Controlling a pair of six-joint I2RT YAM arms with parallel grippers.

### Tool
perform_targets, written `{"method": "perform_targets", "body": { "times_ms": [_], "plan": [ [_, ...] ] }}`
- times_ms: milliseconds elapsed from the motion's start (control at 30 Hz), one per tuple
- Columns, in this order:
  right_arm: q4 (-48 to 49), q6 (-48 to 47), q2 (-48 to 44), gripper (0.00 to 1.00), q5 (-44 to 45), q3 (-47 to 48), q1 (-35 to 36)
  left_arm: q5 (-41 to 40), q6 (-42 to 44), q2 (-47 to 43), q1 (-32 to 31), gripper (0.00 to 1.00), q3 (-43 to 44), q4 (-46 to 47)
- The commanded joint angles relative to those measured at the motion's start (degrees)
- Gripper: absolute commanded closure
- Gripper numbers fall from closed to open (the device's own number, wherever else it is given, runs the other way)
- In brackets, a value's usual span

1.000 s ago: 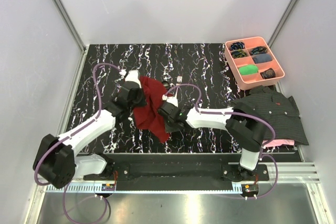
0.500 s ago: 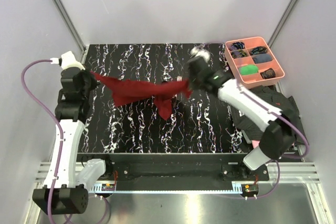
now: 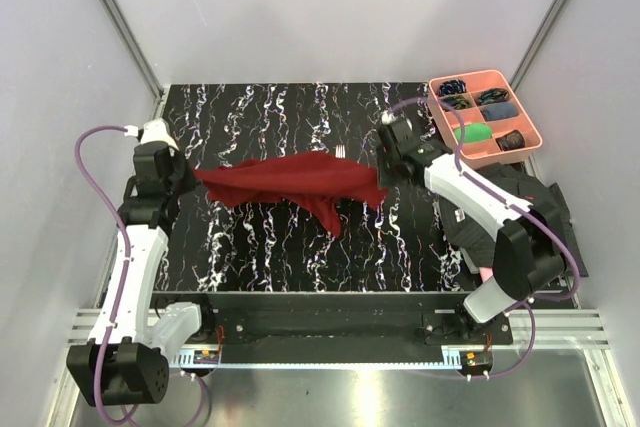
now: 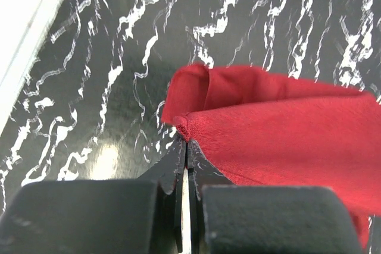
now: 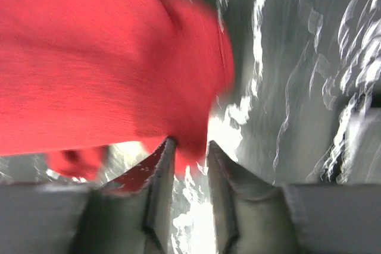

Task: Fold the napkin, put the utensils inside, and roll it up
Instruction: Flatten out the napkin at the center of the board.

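The maroon napkin (image 3: 290, 179) hangs stretched sideways over the black marbled table (image 3: 260, 247), with a fold drooping near its middle. My left gripper (image 3: 188, 173) holds its left corner. In the left wrist view that gripper (image 4: 186, 138) is shut on the napkin (image 4: 280, 129) at the corner hem. My right gripper (image 3: 384, 179) is at the napkin's right end. In the right wrist view its jaws (image 5: 189, 144) stand apart, with the blurred napkin (image 5: 89, 57) edge just ahead of the fingertips. The silver tines of a fork (image 3: 341, 151) peek out beyond the napkin's far edge.
A pink compartment tray (image 3: 487, 75) with small coloured items stands at the back right. A dark striped shirt (image 3: 520, 212) lies at the right edge over a pink cloth (image 3: 500, 272). White walls enclose the table on three sides.
Both grippers pulled apart from the bunched napkin at the middle, stretching it out. Over the last half second the napkin came lower and the right jaws opened.
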Motion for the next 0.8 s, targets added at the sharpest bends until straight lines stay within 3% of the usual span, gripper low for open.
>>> {"method": "perform_targets", "body": {
  "times_ms": [0,100,367,767],
  "plan": [
    [-0.72,4.83,-4.40,0.51,-5.83,-9.11,-0.56,3.86,1.16,0.67,0.62,1.00,-1.28,1.18],
    [3.49,8.00,-6.68,0.45,-11.73,-14.92,-0.56,5.27,1.15,1.63,0.62,1.00,-1.37,1.18],
    [7.20,11.87,-7.13,0.45,-17.45,-18.72,0.84,6.94,1.50,2.51,0.62,1.00,-1.28,1.36],
    [6.06,20.31,-2.57,0.45,-10.95,-19.52,15.87,7.39,1.68,2.60,0.62,1.00,-1.28,1.36]
  ]
}}
